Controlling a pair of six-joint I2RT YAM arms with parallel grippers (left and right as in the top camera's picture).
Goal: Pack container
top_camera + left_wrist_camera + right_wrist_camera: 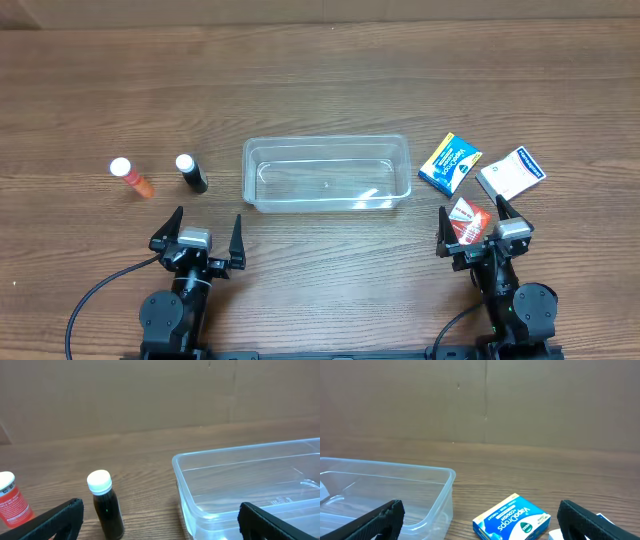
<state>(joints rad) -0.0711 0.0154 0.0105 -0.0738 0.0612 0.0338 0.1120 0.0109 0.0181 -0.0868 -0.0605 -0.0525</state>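
Observation:
The clear plastic container (327,172) sits mid-table with nothing in it; it also shows in the left wrist view (250,485) and the right wrist view (385,490). A dark bottle with a white cap (191,173) (106,506) and an orange bottle with a white cap (131,177) (11,498) stand left of it. A blue box (450,162) (512,519), a white box (511,172) and a red and white packet (468,221) lie to its right. My left gripper (207,232) (160,522) is open and holds nothing. My right gripper (470,222) (480,522) is open, over the red packet.
The wooden table (320,90) fills the view. A brown wall (150,395) stands behind it. Black cables (95,295) run along the near edge by the arm bases.

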